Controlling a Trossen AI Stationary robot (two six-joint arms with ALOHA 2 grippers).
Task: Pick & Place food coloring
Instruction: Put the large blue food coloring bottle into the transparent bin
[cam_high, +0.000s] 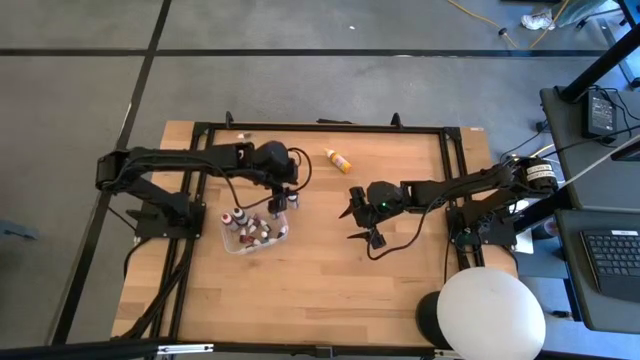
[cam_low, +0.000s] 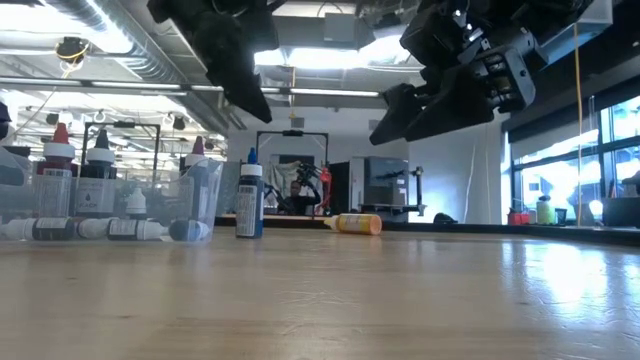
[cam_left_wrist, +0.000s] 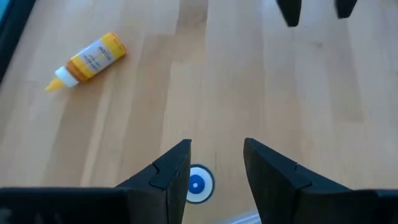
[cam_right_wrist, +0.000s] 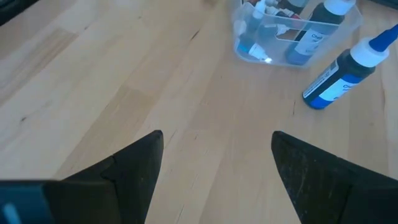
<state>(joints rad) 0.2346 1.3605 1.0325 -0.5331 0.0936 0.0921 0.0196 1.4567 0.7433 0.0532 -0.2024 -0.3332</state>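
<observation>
A blue food coloring bottle (cam_low: 250, 200) with a white cap (cam_left_wrist: 199, 185) stands upright on the wooden table, just right of the clear tray (cam_high: 255, 238). Several small food coloring bottles stand and lie in that tray. A yellow food coloring bottle (cam_high: 337, 160) lies on its side toward the far edge. My left gripper (cam_left_wrist: 216, 160) hangs open above the blue bottle, a finger on either side of the cap and well clear of it in the low view (cam_low: 248, 95). Mid-table, my right gripper (cam_high: 356, 222) stands open above the bare wood, facing the tray.
A black frame (cam_high: 320, 128) runs along the table's far edge and sides. A large white round object (cam_high: 490, 312) stands at the near right corner. Bare wood lies between the tray and my right gripper and along the near edge.
</observation>
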